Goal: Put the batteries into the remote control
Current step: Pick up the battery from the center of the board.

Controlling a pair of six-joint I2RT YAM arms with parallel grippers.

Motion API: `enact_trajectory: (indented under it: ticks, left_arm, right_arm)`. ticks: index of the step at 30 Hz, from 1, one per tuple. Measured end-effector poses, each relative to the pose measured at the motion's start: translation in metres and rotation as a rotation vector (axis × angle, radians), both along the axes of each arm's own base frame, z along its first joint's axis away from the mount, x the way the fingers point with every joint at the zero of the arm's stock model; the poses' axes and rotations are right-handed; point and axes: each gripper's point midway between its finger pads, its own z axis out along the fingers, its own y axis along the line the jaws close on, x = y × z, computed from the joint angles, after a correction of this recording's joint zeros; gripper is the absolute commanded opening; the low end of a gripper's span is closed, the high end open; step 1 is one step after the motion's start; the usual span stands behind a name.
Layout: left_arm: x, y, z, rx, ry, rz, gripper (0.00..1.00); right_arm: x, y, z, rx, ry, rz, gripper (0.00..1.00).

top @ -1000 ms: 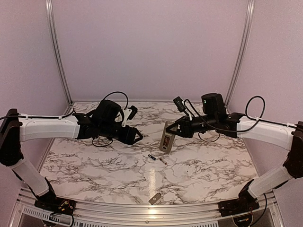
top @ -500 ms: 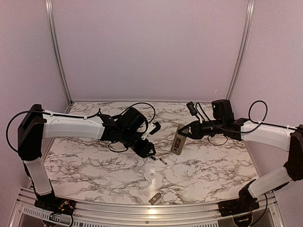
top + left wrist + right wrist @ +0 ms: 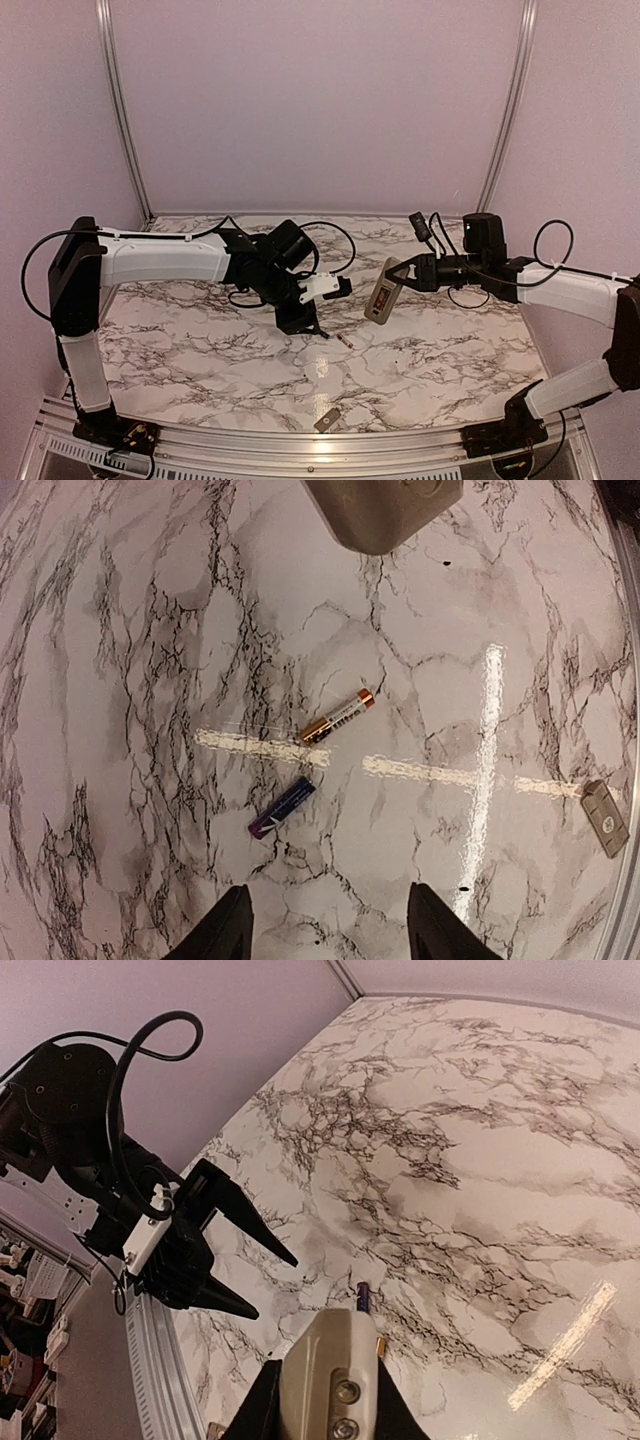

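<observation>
Left claw: fingers spread, gripping nothing, positioned just above the two batteries, which lie close together but not touching on the marble surface. Right claw: pinching one end of the remote control, held tilted above the surface. A grey cover piece lies at the near edge.

White shells and black joints are making up the left arm and the right arm, with a black cable looping at twelve o'clock of each wrist. The left gripper is showing two black fingers tapering to points.
</observation>
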Motion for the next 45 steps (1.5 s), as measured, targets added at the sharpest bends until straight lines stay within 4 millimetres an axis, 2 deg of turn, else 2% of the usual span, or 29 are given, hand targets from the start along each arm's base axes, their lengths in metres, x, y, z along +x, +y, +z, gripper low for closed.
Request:
enact_trajectory:
  ticks: [7, 12, 15, 17, 21, 24, 27, 31, 33, 37, 39, 45]
  left_arm:
    - [0.009, -0.001, -0.011, 0.038, -0.029, -0.070, 0.51]
    - [0.025, -0.007, -0.015, 0.043, -0.009, 0.008, 0.54]
    - [0.033, -0.007, -0.016, 0.028, 0.036, 0.140, 0.55]
    - [0.039, -0.007, -0.016, -0.007, 0.072, 0.254, 0.61]
    - [0.035, 0.002, -0.016, -0.101, 0.188, 0.515, 0.63]
    - [0.030, 0.005, -0.009, -0.166, 0.279, 0.704, 0.56]
    - [0.029, -0.004, 0.000, -0.227, 0.345, 0.872, 0.54]
    - [0.041, -0.020, 0.014, -0.289, 0.388, 1.070, 0.48]
    - [0.047, -0.021, 0.015, -0.301, 0.397, 1.153, 0.47]
    - [0.057, -0.016, 0.004, -0.272, 0.402, 1.304, 0.46]
    - [0.059, -0.013, -0.007, -0.246, 0.405, 1.367, 0.43]
    - [0.049, 0.001, -0.040, -0.147, 0.428, 1.475, 0.34]
  right_arm:
    - [-0.003, -0.001, 0.003, 0.011, -0.005, 0.007, 0.00]
    - [-0.002, -0.001, 0.004, 0.011, -0.005, 0.006, 0.00]
    - [-0.002, -0.002, 0.003, 0.011, -0.004, 0.003, 0.00]
    - [-0.001, -0.004, 0.002, 0.010, -0.001, -0.003, 0.00]
    - [0.002, -0.008, 0.002, 0.009, -0.003, -0.018, 0.00]
    - [0.003, -0.010, 0.004, 0.011, -0.010, -0.025, 0.00]
    - [0.004, -0.011, 0.007, 0.012, -0.019, -0.030, 0.00]
    - [0.005, -0.012, 0.008, 0.010, -0.023, -0.036, 0.00]
    - [0.005, -0.013, 0.007, 0.004, -0.025, -0.044, 0.00]
    - [0.006, -0.017, 0.013, -0.001, -0.049, -0.064, 0.00]
    - [0.006, -0.019, 0.016, -0.003, -0.063, -0.074, 0.00]
    - [0.009, -0.025, 0.020, -0.016, -0.087, -0.102, 0.00]
